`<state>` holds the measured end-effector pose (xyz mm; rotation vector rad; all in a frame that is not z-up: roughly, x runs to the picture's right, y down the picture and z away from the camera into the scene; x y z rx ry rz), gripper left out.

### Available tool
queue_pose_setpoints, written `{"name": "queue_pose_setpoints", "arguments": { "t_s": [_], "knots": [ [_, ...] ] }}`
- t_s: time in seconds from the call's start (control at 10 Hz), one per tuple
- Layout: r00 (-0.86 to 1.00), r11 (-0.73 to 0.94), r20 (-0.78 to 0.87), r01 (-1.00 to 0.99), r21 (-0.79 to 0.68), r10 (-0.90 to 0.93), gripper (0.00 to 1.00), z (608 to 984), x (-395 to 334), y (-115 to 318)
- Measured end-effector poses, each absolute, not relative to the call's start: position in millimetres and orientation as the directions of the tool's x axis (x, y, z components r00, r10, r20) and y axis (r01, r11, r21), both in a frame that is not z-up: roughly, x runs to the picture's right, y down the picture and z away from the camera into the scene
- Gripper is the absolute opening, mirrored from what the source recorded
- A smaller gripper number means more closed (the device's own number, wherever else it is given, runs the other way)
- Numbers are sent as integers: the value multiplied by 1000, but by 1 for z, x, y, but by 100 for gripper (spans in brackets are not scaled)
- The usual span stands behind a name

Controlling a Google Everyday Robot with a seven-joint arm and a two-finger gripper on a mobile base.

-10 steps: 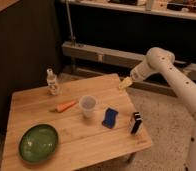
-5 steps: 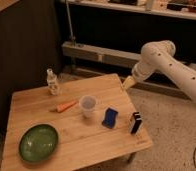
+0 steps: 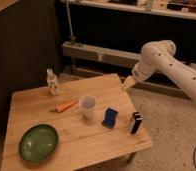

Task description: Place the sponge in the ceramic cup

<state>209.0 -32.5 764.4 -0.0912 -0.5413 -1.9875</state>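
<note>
Jaws are open with nothing in them, gripper up by the far right corner of the table. Blue sponge sits on the table just right of the ceramic cup, not touching it.

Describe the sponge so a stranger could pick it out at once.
On the wooden table, look at the right half, below where the gripper hovers near the far edge. The sponge lies between the ceramic cup and the upright striped block: the only flat, bright-blue pad there.
</note>
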Motion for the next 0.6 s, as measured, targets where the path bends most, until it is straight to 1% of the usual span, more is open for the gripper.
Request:
{"name": "queue_pose_setpoints", "arguments": {
  "t_s": [0.2,0.4,0.6],
  "knots": [
    [-440,-336,302,879,339,-846,80,742,213,-17],
    [-423,-312,319,886,344,-848,80,707,207,18],
    [-438,-325,323,880,347,-839,80,674,191,52]
  ]
}}
